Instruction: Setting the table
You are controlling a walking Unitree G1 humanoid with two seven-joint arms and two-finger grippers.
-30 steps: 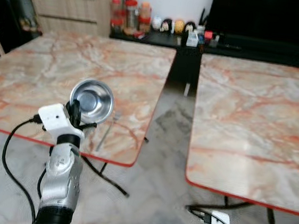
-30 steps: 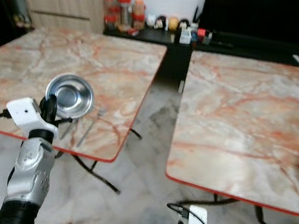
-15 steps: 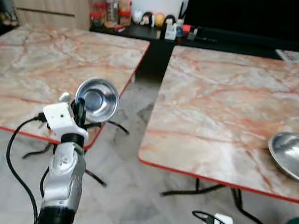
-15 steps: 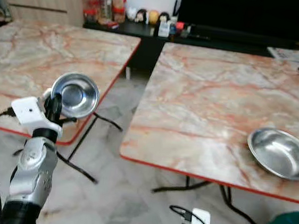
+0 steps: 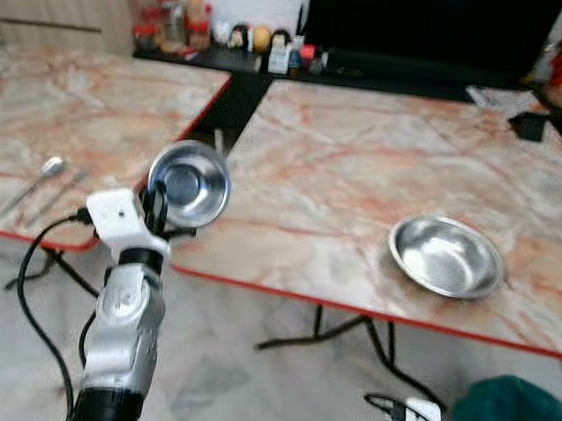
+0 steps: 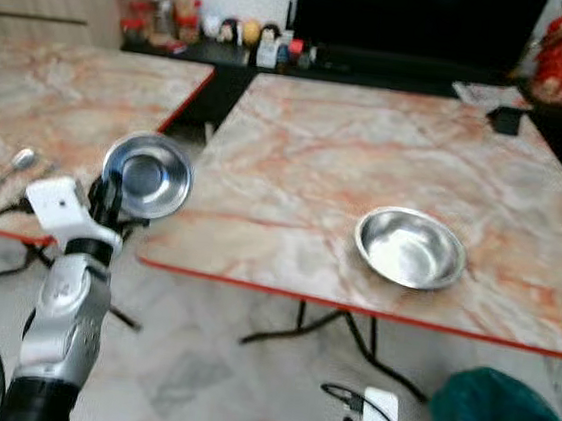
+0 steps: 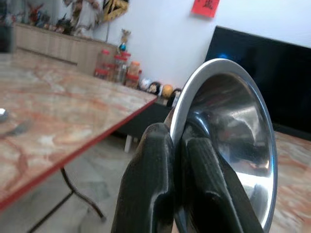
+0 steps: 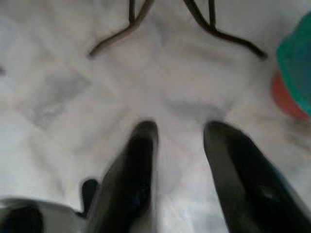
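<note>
A silver spoon (image 5: 35, 181) lies on the left marble-topped table (image 5: 60, 117). To its right the left gripper (image 7: 177, 145) is raised, clamped on the rim of a small round steel bowl (image 5: 189, 183). Further right, a wide shallow steel dish (image 5: 446, 256) sits on the right marble table (image 5: 367, 159). The right gripper (image 8: 177, 145) hangs low, fingers parted, over the floor.

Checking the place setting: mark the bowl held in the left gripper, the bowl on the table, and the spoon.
held bowl (image 5: 189, 183), left eye view, inner bottom.
bowl on the table (image 5: 446, 256), left eye view, inner bottom.
spoon (image 5: 53, 163), left eye view, its scoop.
</note>
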